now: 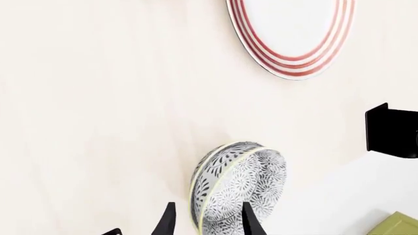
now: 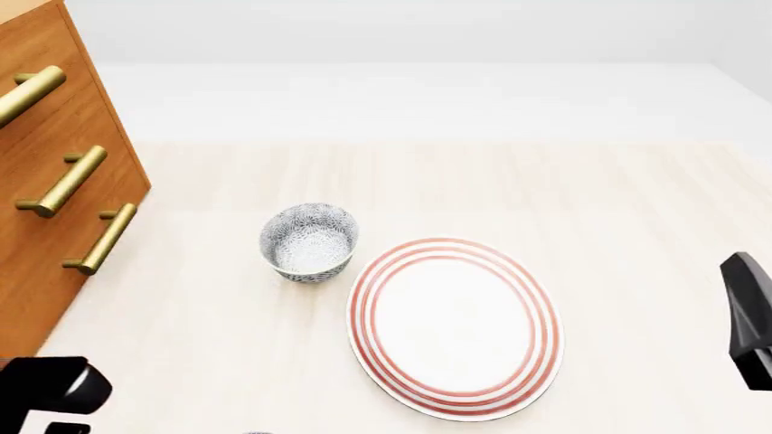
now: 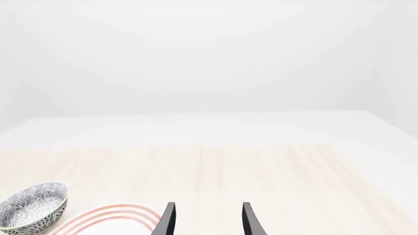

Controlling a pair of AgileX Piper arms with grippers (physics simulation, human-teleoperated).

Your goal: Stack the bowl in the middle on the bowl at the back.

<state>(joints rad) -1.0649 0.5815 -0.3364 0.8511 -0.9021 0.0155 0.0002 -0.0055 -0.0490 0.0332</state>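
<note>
Grey-and-white patterned ceramic bowl (image 2: pixel 310 240) stands upright on the pale wood-grain counter (image 2: pixel 627 208). It is the only bowl plainly in the front view. Through the left wrist camera the wall of another, nearer bowl sits right at the left fingers (image 1: pixel 167 221), between the two tips. The rim looks doubled there, with a cream line; cannot tell whether that is one bowl or a nested pair.

Left fingers: parted a middling gap, straddling the nearer bowl's wall, not pinching it. Right fingers (image 3: pixel 168 220): same gap, nothing between them. The first bowl lies off to one side of them.

Step, as I judge it: left arm is at the nearer bowl's rim for a grasp. The second bowl only just shows at the bottom edge of the front view, so the target is not confirmed. Next move calls for closing on the wall, lifting straight, and carrying to the back bowl.

White round plate with red rings (image 2: pixel 456 325) lies just beside the bowl, beyond the left fingers. Wooden drawer cabinet (image 2: pixel 49 208) with brass bar handles (image 2: pixel 99 240) flanks the counter. Plain white floor and walls lie beyond.
</note>
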